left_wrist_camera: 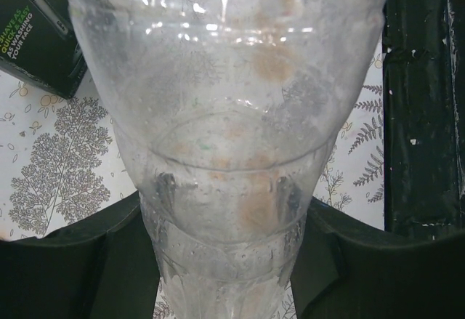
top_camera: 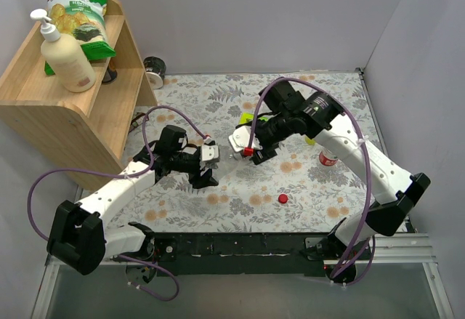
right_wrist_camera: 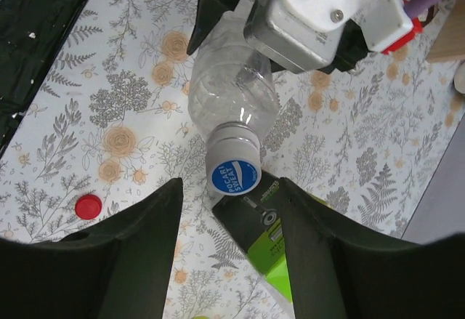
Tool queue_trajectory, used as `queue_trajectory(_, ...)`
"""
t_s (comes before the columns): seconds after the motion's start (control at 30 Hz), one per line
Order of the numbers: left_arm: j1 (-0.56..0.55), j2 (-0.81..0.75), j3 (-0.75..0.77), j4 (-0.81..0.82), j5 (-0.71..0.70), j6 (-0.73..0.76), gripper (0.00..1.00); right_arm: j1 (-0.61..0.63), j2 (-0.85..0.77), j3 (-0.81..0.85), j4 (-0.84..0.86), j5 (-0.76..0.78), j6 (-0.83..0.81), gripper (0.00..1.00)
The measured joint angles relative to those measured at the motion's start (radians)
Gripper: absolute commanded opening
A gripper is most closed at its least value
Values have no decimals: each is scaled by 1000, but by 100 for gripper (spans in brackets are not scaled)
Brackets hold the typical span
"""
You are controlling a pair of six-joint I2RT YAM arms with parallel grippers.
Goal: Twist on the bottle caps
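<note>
Bottle (left_wrist_camera: 232,152) pinched by left claw (left_wrist_camera: 227,261), right claw (right_wrist_camera: 229,192) spread, seemingly off cap (right_wrist_camera: 232,176)

A bench (top_camera: 218,94) covered in grey-and-orange floral cloth sits between plain pale grey walls (top_camera: 240,14). A light wooden shelf unit (top_camera: 65,115) stands at its far-left corner. The lighting is even.

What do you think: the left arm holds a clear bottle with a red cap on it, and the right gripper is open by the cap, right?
Not quite. The cap on the bottle is white with a blue top, not red; the right wrist view shows it. The rest is right: the left gripper grips the clear bottle, and the right gripper is open by the cap.
</note>
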State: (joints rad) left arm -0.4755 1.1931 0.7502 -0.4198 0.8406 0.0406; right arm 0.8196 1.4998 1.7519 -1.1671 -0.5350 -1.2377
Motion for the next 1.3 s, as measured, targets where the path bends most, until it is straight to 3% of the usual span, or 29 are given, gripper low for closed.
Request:
queue_trajectory(0.3, -5, 0, 12, -28, 0, 34, 0, 31, 54, 40, -83, -3, -126, 53)
queue_trajectory(0.57, -6, 0, 12, -43, 1, 48, 0, 48, 60, 40, -85, 7, -151, 27)
queue_trajectory(0.73, -6, 0, 12, -36, -2, 29, 0, 50, 61, 39, -71, 17, -125, 19)
queue_trajectory(0.9, -7, -42, -32, 66, -41, -71, 0, 41, 67, 43, 3, 35, 42, 15)
queue_trajectory(1.03, -16, -88, -82, 171, -123, -175, 0, 29, 139, 138, 19, 29, 245, 13)
queue_trajectory(1.1, -18, -89, -88, 204, -165, -215, 0, 17, 172, 171, 50, 22, 364, 11)
queue_trajectory(1.17, -21, -86, -89, 224, -214, -245, 0, 6, 199, 195, 85, 13, 481, 1)
queue_trajectory(1.3, -31, -74, -89, 252, -321, -299, 0, -29, 274, 250, 169, -9, 769, 1)
